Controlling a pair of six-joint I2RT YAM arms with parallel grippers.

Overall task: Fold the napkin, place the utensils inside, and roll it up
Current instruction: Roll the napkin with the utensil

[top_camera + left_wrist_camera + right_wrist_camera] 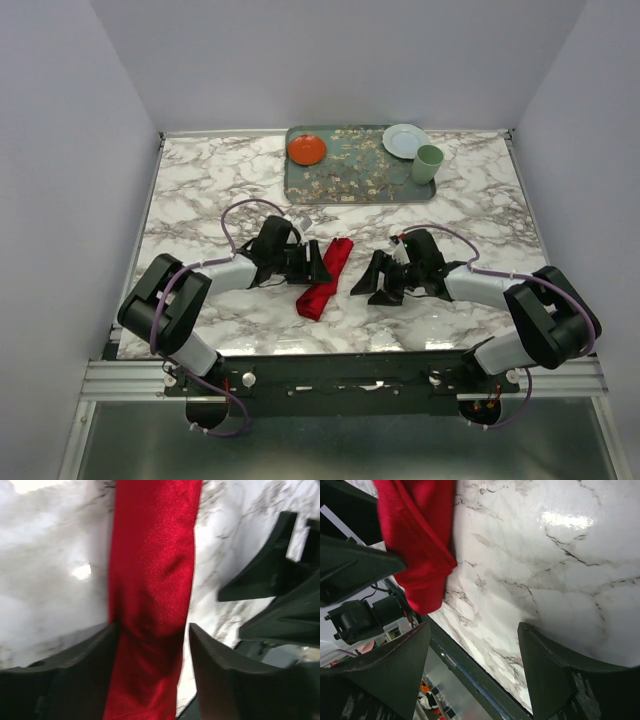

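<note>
Left wrist view: the left gripper (152, 626) has its jaws apart, astride the rolled bright red cloth napkin (150, 570) on the white marble table (45, 555). Jaws of the right gripper (475, 626) stand apart too, the napkin's end just beside them.

The napkin (325, 278) lies as a narrow slanted bundle on the table (200, 190); the left gripper (318, 262) is against its left side; the right gripper (362, 283) is just beside it on the right. At the far edge, a tray (345, 190) holds an orange plate (306, 150); a white plate (404, 140) and a cup (428, 163) sit at its right end.
</note>
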